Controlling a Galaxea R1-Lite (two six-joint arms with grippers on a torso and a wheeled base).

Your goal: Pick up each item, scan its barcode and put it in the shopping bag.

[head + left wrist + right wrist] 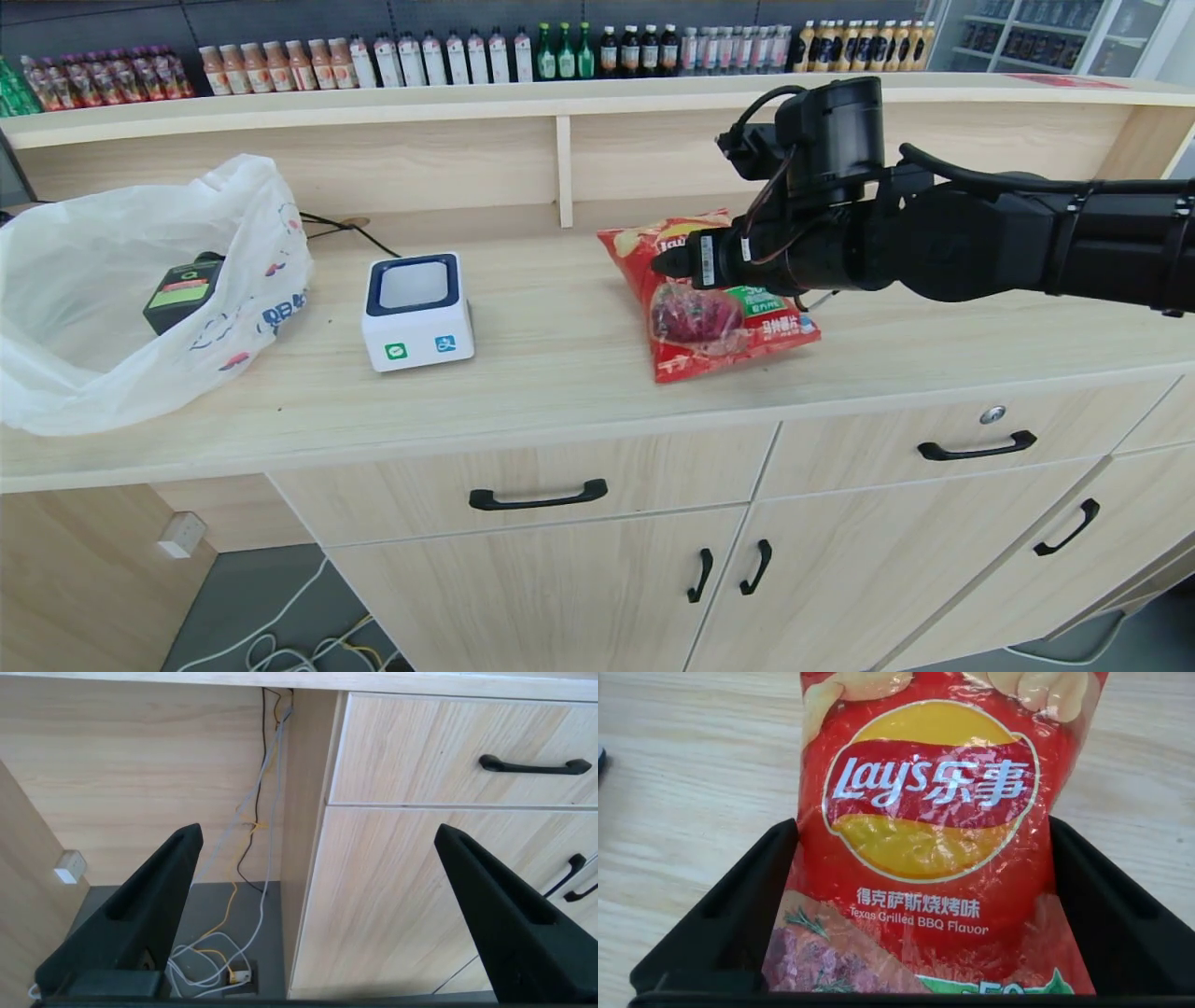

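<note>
The red chips bag (719, 327) is seen right of centre in the head frame, lying flat on the wooden counter (560, 373), printed face up. The right gripper (667, 263) is placed over the bag's far half. In the right wrist view the chips bag (924, 859) is set between the fingers of the right gripper (924, 831). The jaws are spread wide, one along each long edge. Whether the edges are touched cannot be told.

Print is carried on the bag: a round yellow and red logo with white script, a line of small flavour text below it, a meat picture, and a green patch at the near end.

The bag's long axis is run from the back of the counter towards the lower right of the head frame, logo end farther away.

The left gripper (318, 840) is held low before the cabinet front, jaws spread, nothing between them.

A white scanner box (417, 313) is set left of centre. The white shopping bag (93, 280) is spread at far left, with a dark green-labelled box (182, 294) inside.
</note>
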